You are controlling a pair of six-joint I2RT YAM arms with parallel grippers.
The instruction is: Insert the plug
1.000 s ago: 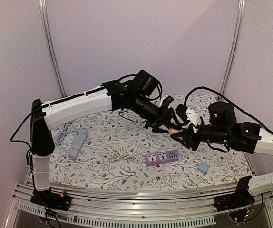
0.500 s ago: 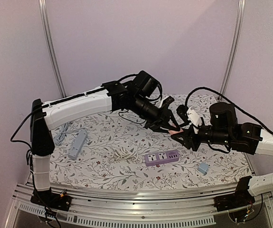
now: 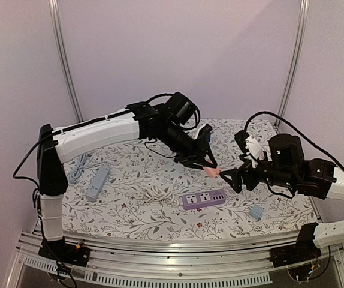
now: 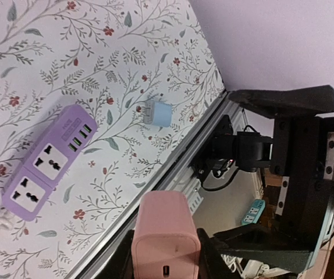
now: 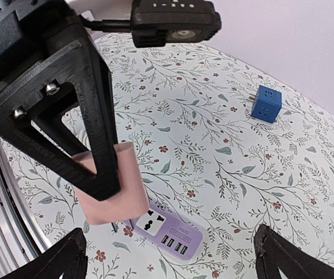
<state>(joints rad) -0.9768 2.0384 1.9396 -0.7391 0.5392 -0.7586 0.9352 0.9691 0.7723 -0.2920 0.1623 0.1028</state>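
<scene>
Along the near edge, an aluminium rail (image 3: 178, 246) borders the floral-printed tablecloth (image 3: 136, 165). Just behind it on the right lies a small light-blue cube charger (image 3: 256, 212) with bare cloth all round. Left of it lies the purple rectangular power strip (image 3: 204, 198), sockets up. A coiled white cable (image 3: 154, 194) runs off its left end, and a grey-blue power strip (image 3: 98, 182) lies well apart near the left edge.

Above the purple strip hangs the pink blocky plug (image 3: 213, 171), clamped in the left gripper (image 3: 210, 169) and clear of the strip. The right gripper (image 3: 231, 177) sits just beside it, jaws spread wide and empty.

Only the right wrist view shows the plug's metal prongs pointing down, seemingly over the strip's socket end, and a dark-blue cube adapter (image 5: 267, 103) far back.
</scene>
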